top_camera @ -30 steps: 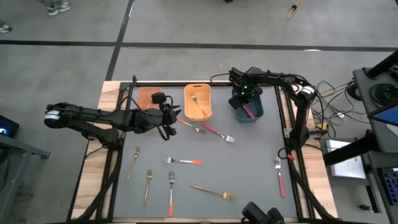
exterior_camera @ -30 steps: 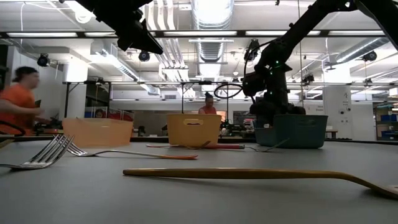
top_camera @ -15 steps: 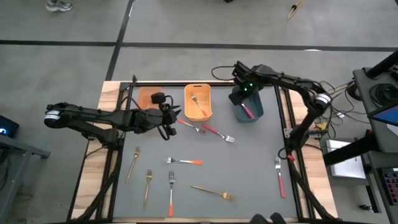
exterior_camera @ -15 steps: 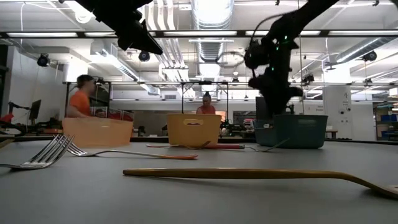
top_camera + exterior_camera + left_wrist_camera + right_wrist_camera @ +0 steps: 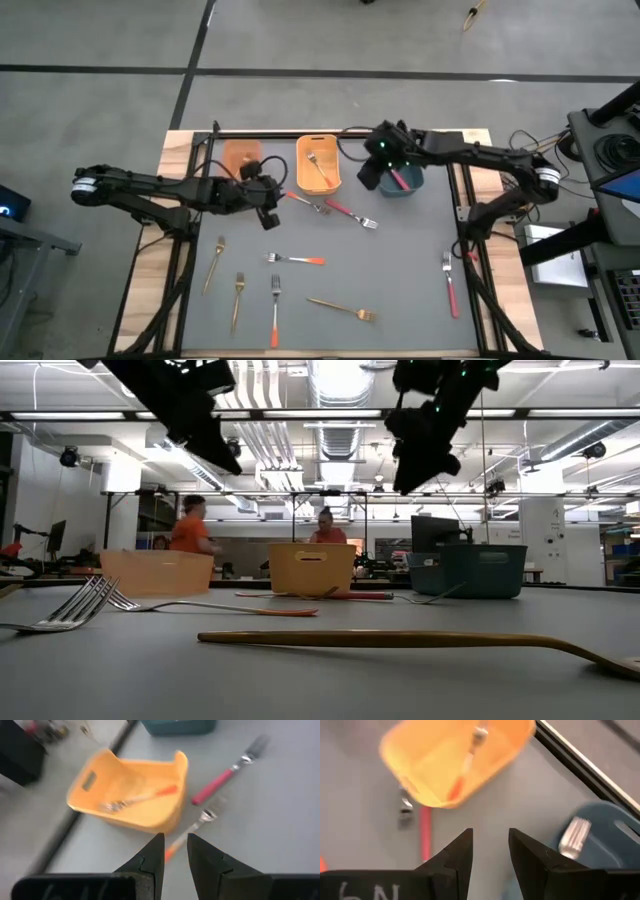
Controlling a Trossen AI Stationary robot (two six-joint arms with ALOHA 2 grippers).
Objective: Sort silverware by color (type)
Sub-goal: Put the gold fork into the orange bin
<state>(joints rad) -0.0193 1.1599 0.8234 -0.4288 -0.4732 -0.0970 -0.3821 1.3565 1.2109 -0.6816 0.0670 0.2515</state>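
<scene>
Slim forks lie flat across the grey table: gold ones (image 5: 215,262) (image 5: 238,300) (image 5: 340,308), orange-handled ones (image 5: 297,260) (image 5: 275,312) (image 5: 305,203), red-handled ones (image 5: 350,212) (image 5: 450,285). An orange-handled fork (image 5: 318,163) lies in the yellow bin (image 5: 334,165). A red-handled fork (image 5: 400,180) leans in the blue bin (image 5: 418,182). My left gripper (image 5: 268,210) (image 5: 175,855) hovers open, just left of the orange-handled fork (image 5: 192,827). My right gripper (image 5: 370,172) (image 5: 490,850) hangs open, high between the yellow bin (image 5: 415,750) and the blue bin (image 5: 605,845).
An orange bin (image 5: 232,155) stands at the far edge, left of the yellow bin. The table has black rails along its sides and far edge (image 5: 280,133). People move in the room beyond the table (image 5: 190,530). Bare grey surface lies at the middle right (image 5: 410,260).
My right gripper has risen out of the blue bin and moved toward the table's left, to above the gap between the blue and yellow bins. My left gripper has shifted slightly toward the table's near edge. No fork on the table has moved.
</scene>
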